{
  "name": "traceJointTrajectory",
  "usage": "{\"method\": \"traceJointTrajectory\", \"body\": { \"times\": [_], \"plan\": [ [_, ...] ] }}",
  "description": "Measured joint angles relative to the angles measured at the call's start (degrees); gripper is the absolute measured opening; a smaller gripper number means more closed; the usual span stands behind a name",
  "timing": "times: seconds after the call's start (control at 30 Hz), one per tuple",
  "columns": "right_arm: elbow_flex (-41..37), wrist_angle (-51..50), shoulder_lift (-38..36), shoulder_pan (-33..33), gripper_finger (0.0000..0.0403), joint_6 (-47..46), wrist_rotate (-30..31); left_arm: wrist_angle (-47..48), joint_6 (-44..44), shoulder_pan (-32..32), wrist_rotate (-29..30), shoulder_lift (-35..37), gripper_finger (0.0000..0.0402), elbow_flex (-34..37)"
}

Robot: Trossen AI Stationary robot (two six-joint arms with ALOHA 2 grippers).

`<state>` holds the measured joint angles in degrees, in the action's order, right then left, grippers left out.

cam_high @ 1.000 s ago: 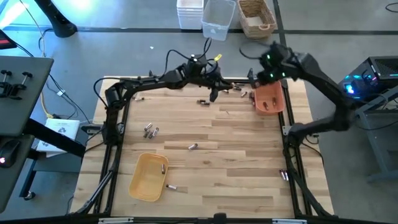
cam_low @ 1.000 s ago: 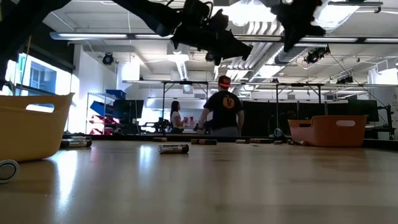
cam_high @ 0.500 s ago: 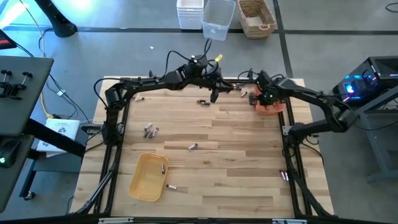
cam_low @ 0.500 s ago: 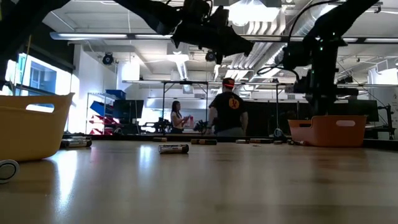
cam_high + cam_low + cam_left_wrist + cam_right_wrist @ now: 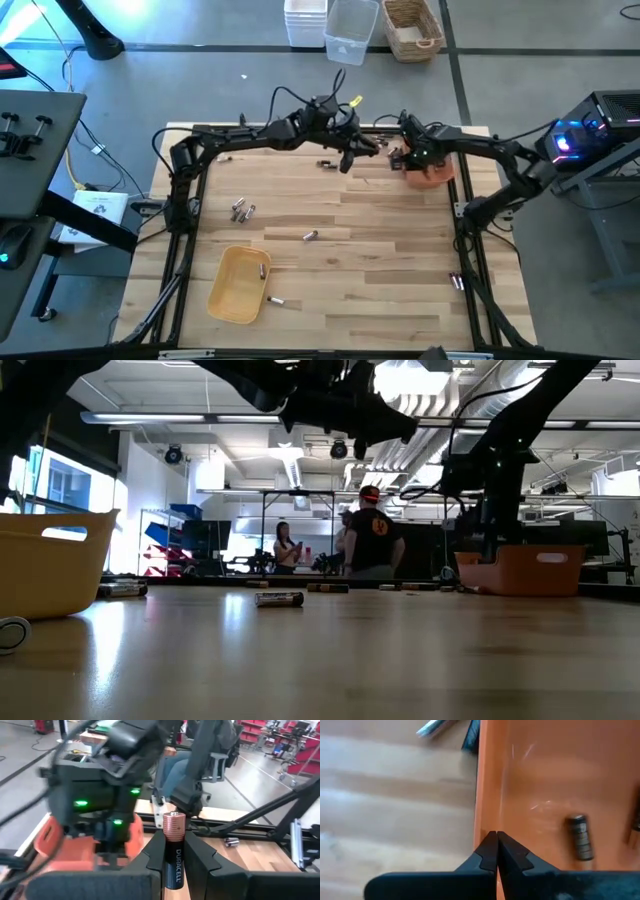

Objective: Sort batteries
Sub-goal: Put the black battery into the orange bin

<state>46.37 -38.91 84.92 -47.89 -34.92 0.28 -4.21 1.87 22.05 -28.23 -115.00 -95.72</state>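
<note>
My left gripper (image 5: 348,160) hangs above the table's far middle, shut on a black battery with a copper end (image 5: 174,851). My right gripper (image 5: 496,837) is shut and points down at the left rim of the orange tray (image 5: 438,172), which holds a battery (image 5: 581,836). Loose batteries lie on the wood (image 5: 243,210) (image 5: 311,236) (image 5: 326,164). The yellow tray (image 5: 238,285) at the near left holds one more (image 5: 263,270). My left gripper pinches the battery's black body (image 5: 173,865) between its two fingers, and the copper end (image 5: 174,825) sticks out past them. The fingers come nearly level from the table's left. The battery is lifted clear of the table. My right gripper's shut fingertips stand at the orange tray's rim (image 5: 487,795), coming from above; whether they touch it, I cannot tell.
More batteries lie by the yellow tray (image 5: 273,300), at the near right edge (image 5: 457,282) and just outside the orange tray (image 5: 434,726). Black frame rails run along the table's sides (image 5: 185,215). People stand in the room behind (image 5: 375,540).
My right gripper has dropped from high above the orange tray down to the tray's left rim and has tipped over to point down; it has stayed shut. My left gripper has crept a little toward the orange tray with the battery still in it.
</note>
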Motion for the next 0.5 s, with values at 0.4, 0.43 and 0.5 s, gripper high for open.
{"method": "traceJointTrajectory", "body": {
  "times": [0.4,0.43,0.5],
  "plan": [
    [0.1,5.7,-2.2,12.9,0.0,-10.5,-6.4,-0.1,-1.0,4.0,0.1,0.0,0.0031,0.0],
    [0.1,6.7,-2.2,13.9,0.0,-11.6,-6.9,-0.1,-1.0,4.3,0.1,0.0,0.0031,0.0],
    [0.1,8.2,-2.5,15.5,0.0,-13.2,-8.1,-0.2,-1.8,4.6,0.1,0.0,0.0031,0.3]
  ]
}}
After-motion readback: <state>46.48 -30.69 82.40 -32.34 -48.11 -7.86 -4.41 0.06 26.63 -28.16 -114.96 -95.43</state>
